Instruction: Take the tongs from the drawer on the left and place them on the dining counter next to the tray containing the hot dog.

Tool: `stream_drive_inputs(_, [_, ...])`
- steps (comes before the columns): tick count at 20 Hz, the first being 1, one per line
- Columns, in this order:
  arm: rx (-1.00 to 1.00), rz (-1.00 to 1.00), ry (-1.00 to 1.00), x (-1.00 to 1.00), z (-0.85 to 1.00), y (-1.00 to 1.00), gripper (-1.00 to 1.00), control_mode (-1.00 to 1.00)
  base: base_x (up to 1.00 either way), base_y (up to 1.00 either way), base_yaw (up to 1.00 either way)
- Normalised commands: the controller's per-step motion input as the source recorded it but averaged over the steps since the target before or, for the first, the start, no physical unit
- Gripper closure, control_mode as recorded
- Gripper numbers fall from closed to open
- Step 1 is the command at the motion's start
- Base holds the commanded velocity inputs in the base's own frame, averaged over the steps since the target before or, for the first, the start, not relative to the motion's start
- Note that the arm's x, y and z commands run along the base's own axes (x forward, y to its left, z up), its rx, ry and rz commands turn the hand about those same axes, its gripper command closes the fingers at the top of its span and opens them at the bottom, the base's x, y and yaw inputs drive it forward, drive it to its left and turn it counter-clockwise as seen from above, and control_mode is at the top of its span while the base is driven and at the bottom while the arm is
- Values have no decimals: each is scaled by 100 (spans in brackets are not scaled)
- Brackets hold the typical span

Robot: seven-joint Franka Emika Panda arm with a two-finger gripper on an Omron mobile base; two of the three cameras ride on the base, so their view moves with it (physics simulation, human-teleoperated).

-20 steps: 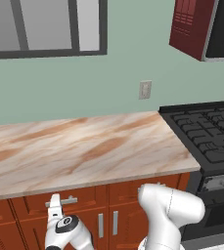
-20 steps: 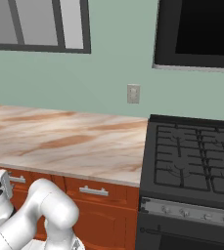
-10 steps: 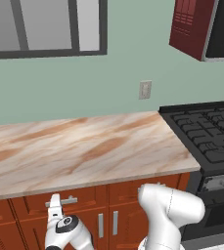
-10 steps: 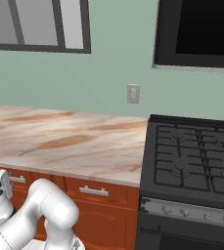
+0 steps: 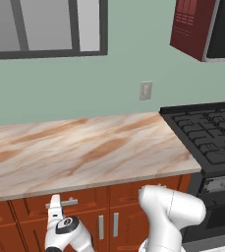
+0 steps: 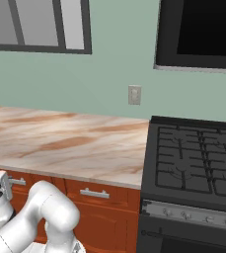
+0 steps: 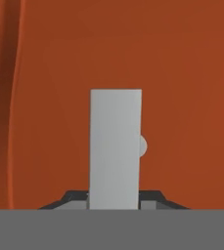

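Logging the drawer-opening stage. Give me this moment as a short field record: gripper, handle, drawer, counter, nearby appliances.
gripper: two-finger gripper on the white arm, low at the cabinet front, shut on the handle
handle: silver bar handle, running between the dark finger tips in the hand view
drawer: red-brown wooden drawer under the counter, front flush with its neighbours, not yet pulled out
counter: beige stone wall-side counter with brown veins
appliances: black gas stove to the right of the counter
tongs: inside not visible

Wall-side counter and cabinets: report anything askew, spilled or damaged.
Nothing stands out. The counter shows no spill, the drawer front sits flush with its neighbours, and the fingers close squarely on its handle.
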Motion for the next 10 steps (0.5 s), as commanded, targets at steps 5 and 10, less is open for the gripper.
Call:
stream_drive_inputs(5, [0, 0, 0, -4, 0, 0, 100, -100, 0, 0, 0])
stream_drive_inputs(10, [0, 1, 0, -35, 0, 0, 100, -100, 0, 0, 0])
